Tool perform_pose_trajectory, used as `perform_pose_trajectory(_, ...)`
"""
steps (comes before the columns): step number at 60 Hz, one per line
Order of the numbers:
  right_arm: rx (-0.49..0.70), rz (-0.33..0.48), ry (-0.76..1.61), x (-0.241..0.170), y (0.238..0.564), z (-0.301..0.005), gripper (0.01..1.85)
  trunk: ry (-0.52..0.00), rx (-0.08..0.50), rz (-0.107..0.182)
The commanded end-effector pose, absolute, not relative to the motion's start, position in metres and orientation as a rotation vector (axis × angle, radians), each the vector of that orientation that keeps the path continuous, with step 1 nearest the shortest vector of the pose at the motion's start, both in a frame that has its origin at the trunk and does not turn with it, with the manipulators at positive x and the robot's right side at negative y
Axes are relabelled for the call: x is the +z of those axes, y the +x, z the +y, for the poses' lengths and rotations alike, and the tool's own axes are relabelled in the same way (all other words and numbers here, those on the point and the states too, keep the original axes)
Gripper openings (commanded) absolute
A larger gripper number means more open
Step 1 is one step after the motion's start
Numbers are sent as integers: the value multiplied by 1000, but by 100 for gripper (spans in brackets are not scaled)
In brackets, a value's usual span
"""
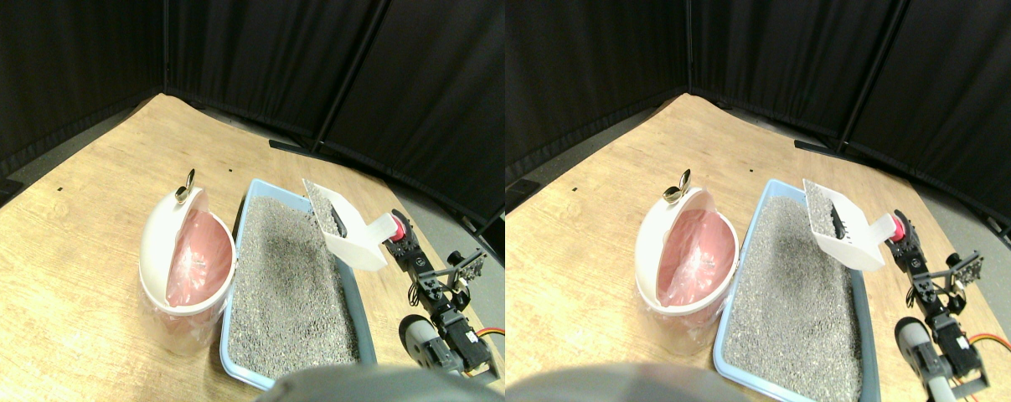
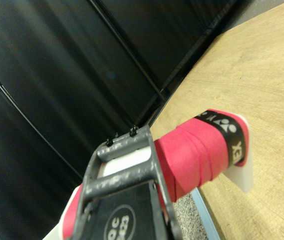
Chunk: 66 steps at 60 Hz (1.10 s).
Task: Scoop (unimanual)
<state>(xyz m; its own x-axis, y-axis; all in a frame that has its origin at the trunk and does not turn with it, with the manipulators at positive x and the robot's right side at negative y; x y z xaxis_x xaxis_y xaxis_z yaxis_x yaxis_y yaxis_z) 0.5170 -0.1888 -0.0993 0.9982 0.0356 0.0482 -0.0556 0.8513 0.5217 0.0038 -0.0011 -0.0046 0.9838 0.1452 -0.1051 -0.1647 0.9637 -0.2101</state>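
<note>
Right hand (image 1: 398, 237) grasping red-wrapped handle (image 2: 194, 157) of white litter scoop (image 1: 343, 228), raised above litter tray (image 1: 239, 226); handle band lettering partly legible: "EX".

— Lighting? Even, bright, from overhead; soft short shadow beside the white bin (image 1: 188, 260) on the wooden tabletop (image 1: 69, 251). Mild sheen on the pink liner (image 1: 199, 255).

— Backdrop? Black curtains (image 1: 304, 59), nearly featureless, faint folds only.

— Distortion? Wide-angle bowing at the stereo pair's edges; table edge curved.

— Focus? Stereo pair fairly sharp, litter (image 1: 291, 276) grain resolved. Wrist view soft up close: red wrapped handle (image 2: 196, 155) and dark jaw frame (image 2: 127, 195) slightly blurred, curtains smeared.
</note>
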Motion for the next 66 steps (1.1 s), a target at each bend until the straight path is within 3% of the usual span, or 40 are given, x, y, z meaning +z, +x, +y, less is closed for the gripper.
perform_pose_trajectory(1, 79, -83, 602, -92, 517, -183, 6, -225, 160, 58)
perform_pose_trajectory(48, 65, -44, 705, -106, 514, -177, 6, -227, 177, 60)
perform_pose_trajectory(66, 93, -51, 602, -100, 512, -172, 6, -236, 188, 60)
